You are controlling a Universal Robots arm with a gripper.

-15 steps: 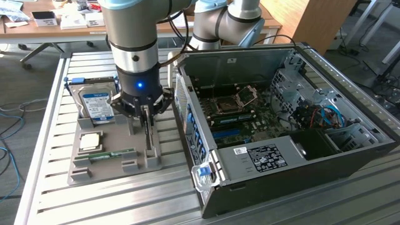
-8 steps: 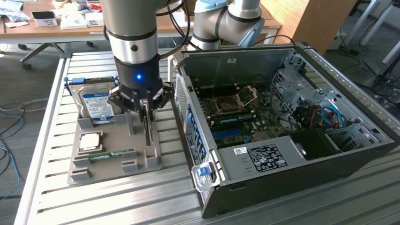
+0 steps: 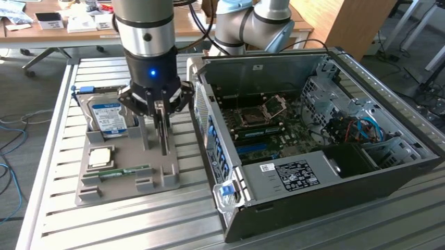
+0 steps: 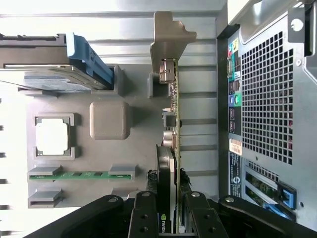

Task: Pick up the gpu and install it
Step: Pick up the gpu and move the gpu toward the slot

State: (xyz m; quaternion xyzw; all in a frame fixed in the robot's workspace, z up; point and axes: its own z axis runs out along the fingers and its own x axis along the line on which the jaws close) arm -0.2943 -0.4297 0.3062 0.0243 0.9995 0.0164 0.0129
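Over grey holder tray [image 3: 164, 179], on side nearest open computer case [image 3: 389, 172]: your gripper [image 3: 161, 113] pinches gpu [image 4: 167, 171], fingers pressed on both flat faces. Card stands on edge, upright, silver bracket [image 4: 171, 37] at end away from fingers. Card hangs clear of holder slot. Hard drive [image 3: 108, 117], CPU chip [image 3: 101, 155] and RAM stick [image 3: 118, 172] rest in holder. Motherboard [image 3: 271, 130] lies exposed inside case.

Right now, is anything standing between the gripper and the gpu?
Nothing visible does. The gripper is right at the gpu, which it holds clear of the gray holder. The hard drive and the other parts in the holder sit off to one side.
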